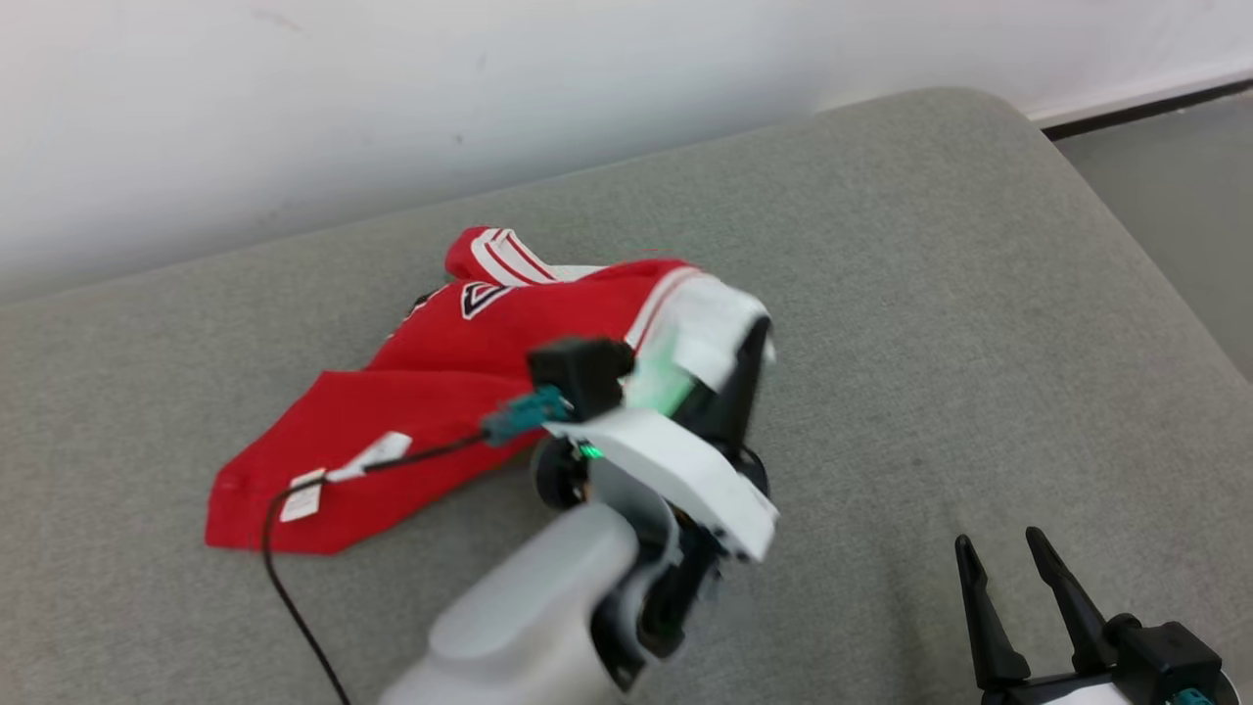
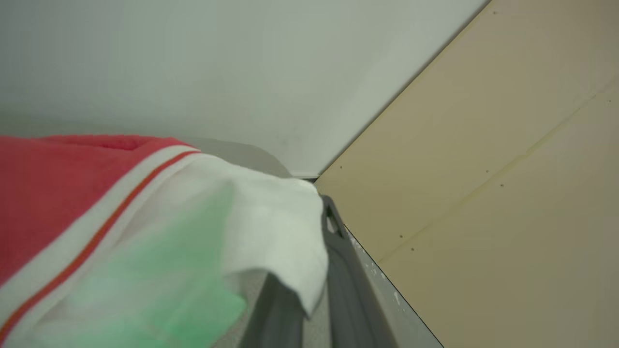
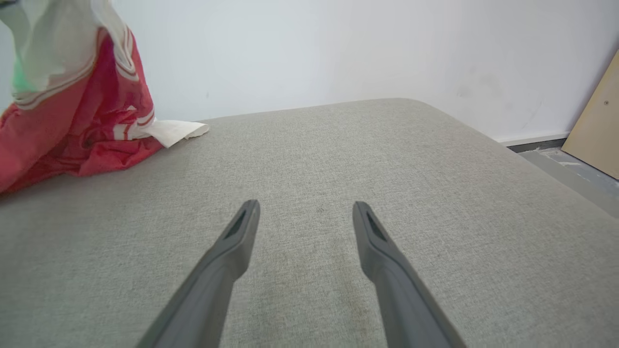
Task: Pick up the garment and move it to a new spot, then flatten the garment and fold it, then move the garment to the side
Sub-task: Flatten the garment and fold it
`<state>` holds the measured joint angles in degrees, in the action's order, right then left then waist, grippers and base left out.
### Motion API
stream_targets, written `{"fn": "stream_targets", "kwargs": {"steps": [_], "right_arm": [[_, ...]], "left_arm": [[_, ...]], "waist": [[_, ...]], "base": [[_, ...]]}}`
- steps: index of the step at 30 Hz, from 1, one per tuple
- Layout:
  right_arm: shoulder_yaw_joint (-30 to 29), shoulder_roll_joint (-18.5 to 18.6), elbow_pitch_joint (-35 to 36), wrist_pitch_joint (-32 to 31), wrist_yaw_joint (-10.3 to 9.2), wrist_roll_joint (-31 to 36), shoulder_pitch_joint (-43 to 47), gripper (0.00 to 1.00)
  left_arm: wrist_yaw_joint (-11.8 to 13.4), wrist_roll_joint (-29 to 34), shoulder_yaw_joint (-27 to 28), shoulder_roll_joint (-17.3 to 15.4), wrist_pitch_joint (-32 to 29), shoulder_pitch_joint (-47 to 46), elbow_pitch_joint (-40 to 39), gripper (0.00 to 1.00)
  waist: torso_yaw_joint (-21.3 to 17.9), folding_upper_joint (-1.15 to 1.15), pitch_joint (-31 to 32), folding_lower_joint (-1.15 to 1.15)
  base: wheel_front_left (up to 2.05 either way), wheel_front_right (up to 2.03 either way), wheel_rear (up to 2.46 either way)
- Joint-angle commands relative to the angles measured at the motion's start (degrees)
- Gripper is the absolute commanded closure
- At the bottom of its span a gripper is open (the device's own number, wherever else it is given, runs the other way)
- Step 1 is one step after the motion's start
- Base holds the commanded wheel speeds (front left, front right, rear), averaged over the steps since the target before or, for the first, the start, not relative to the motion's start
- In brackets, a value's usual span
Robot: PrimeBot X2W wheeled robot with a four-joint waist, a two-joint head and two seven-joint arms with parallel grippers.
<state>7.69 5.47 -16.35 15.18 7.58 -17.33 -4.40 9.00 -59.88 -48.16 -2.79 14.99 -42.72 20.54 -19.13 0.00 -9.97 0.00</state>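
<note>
The garment [image 1: 431, 392] is a red top with white striped trim, lying crumpled on the grey cushion [image 1: 930, 294]. My left gripper [image 1: 739, 343] is shut on its white edge and holds that part raised above the cushion. In the left wrist view the white and red cloth [image 2: 193, 232] drapes over my dark fingers [image 2: 338, 270]. My right gripper [image 1: 1008, 553] stands open at the lower right, apart from the cloth, with nothing between its fingers. In the right wrist view the lifted garment [image 3: 72, 111] hangs at the far left, beyond my open right gripper [image 3: 304, 212].
A white wall [image 1: 392, 98] runs behind the cushion. Its rounded corner falls away to a grey floor [image 1: 1175, 196] at the right. A tan board [image 2: 483, 169] leans by the wall. A black cable [image 1: 294, 587] trails from my left wrist over the cloth.
</note>
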Motion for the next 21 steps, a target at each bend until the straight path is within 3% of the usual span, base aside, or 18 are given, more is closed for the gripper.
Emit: {"fn": "stream_targets", "kwargs": {"steps": [1,5,7,8,15,21], "right_arm": [[-0.2,-0.3,0.1,-0.1,-0.17,-0.4,-0.5,0.00],[-0.6,-0.8,-0.2,-0.1,-0.17,-0.6,-0.7,0.00],[-0.8,-1.0,-0.4,-0.1,-0.17,-0.6,-0.8,0.00],[-0.9,-1.1,-0.5,-0.1,-0.17,-0.7,-0.8,0.00],[-1.2,-1.5,-0.9,-0.1,-0.17,-0.4,-1.4,0.00],[-1.6,-1.8,-1.2,-0.1,-0.17,-0.1,-1.0,0.00]], "left_arm": [[1.2,-2.2,-3.4,-0.2,0.1,1.3,-0.5,1.00],[2.8,-5.7,-8.6,-0.2,0.2,2.6,-1.5,1.00],[3.4,-8.2,-10.4,-0.2,0.2,3.5,-2.2,0.45],[3.5,-9.4,-12.2,-0.2,0.1,3.9,-2.3,0.00],[2.3,-13.9,-22.0,-0.2,0.2,0.5,-3.8,0.00],[1.0,-15.3,-24.1,-0.2,0.2,-1.5,-5.8,0.00]], "waist": [[-1.0,0.00,-1.0,0.00],[-2.0,0.00,-2.3,0.00],[-2.2,0.00,-2.8,0.00],[-2.3,0.00,-2.9,0.00],[-2.1,0.00,-3.5,0.00],[-0.7,0.00,-2.7,0.00]], "base": [[0.00,0.00,0.00],[0.00,0.00,0.00],[0.00,0.00,0.00],[0.00,0.00,0.00],[0.00,0.00,0.00],[0.00,0.00,0.00]]}}
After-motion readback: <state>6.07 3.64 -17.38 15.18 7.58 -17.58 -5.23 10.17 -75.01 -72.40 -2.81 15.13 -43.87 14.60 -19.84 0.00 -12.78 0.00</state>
